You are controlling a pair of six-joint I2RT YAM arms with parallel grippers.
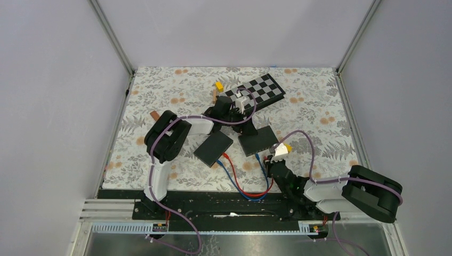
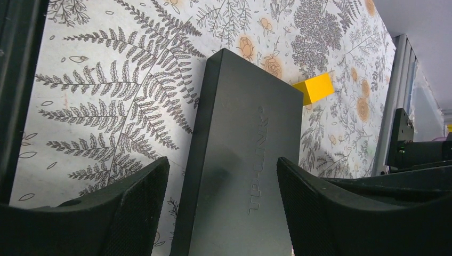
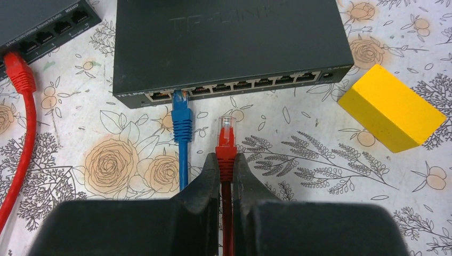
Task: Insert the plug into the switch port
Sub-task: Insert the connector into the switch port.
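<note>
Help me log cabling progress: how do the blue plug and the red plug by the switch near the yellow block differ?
The blue plug has its tip at a port of the switch, apparently inserted; the red plug lies short of the ports, apart from the switch. The red plug is pinched in the right gripper; nothing holds the blue plug. Both point at the same row of ports.

On the floral-patterned surface (image 1: 160, 90), the red-booted cable plug (image 3: 226, 140), gripped in the right hand (image 3: 226, 162), sits just before the port row of the dark grey metal network switch (image 3: 229, 42) without touching it. The blue cable plug (image 3: 182, 120) is just to its left, seated in a port. A yellow rectangular block (image 3: 392, 106) lies near the switch's right front corner. A second dark switch (image 3: 42, 21) lies to its left, and a black-and-white chequered board (image 1: 256, 90) lies behind it.
</note>
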